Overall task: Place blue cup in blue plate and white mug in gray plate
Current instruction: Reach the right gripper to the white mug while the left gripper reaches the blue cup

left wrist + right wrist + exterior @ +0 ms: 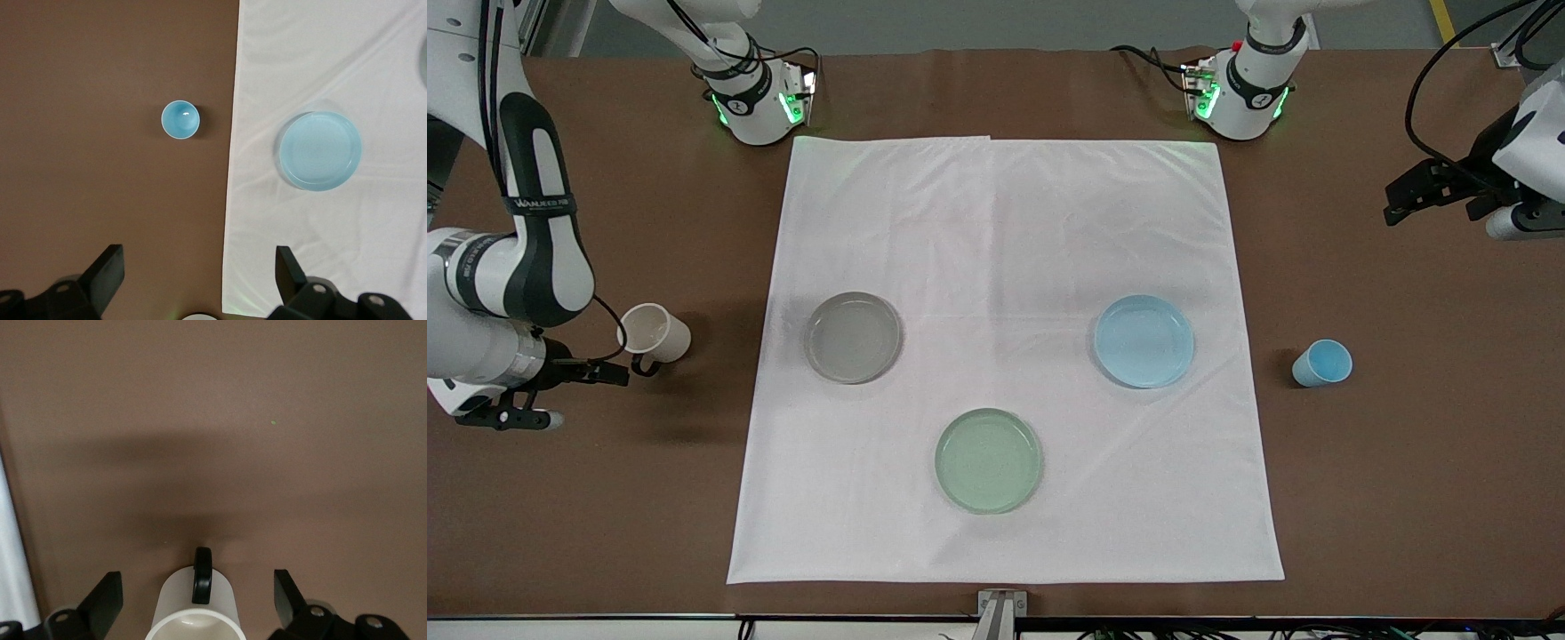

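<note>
Right gripper (pixel 618 373) low over bare brown table (pixel 1405 498) at right arm's end, fingers (pixel 107 600) spread wide, white mug (pixel 655 332) below them, untouched. Mug: cream, smooth, round, dark loop handle (pixel 201 575).

Gray plate (pixel 853 337): round, shallow, glossy, on wrinkled white cloth (pixel 1005 222).

Pale green plate (pixel 988 460): same shape, nearer front camera.

Blue plate (pixel 1144 340): glossy light-blue, low rim, on cloth.

Blue cup (pixel 1322 363): small tapered tumbler, on bare table just off cloth edge, toward left arm's end.

Left gripper (pixel 1414 191) high over table's left-arm end, fingers (pixel 107 277) wide apart, holding nothing.
</note>
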